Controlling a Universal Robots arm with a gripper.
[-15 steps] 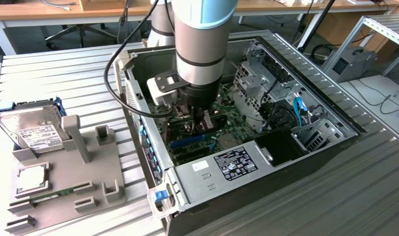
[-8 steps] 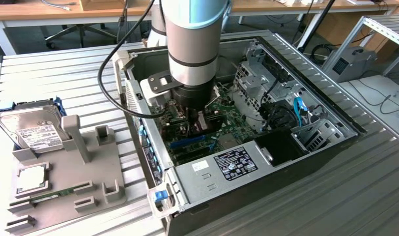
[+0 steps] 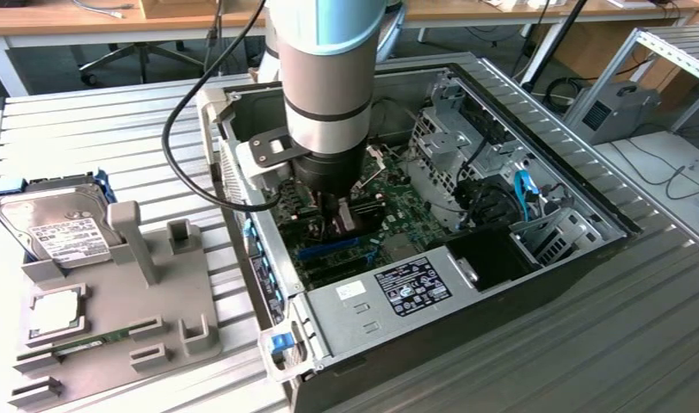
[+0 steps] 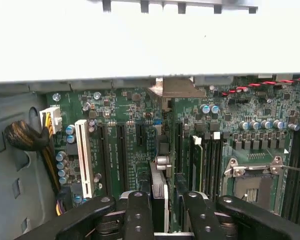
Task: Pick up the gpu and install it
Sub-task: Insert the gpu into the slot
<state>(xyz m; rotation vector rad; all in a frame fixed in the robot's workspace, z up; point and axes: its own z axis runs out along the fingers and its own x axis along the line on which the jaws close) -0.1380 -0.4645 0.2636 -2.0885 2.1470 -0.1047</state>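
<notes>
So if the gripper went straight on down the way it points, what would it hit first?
Probably the motherboard, by its expansion slots, through the gpu it seems to hold edge-on; depth is unclear.

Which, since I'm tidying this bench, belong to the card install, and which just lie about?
In use: dark green graphics card, edge-on in the black pincer; green motherboard; open grey computer case.
Lying about: silver hard drive with white label; narrow green memory stick; grey plastic holder stand.

Wooden desks (image 3: 97, 17) and an office chair's base (image 3: 126, 58) stand behind the ribbed metal table (image 3: 97, 129).
</notes>
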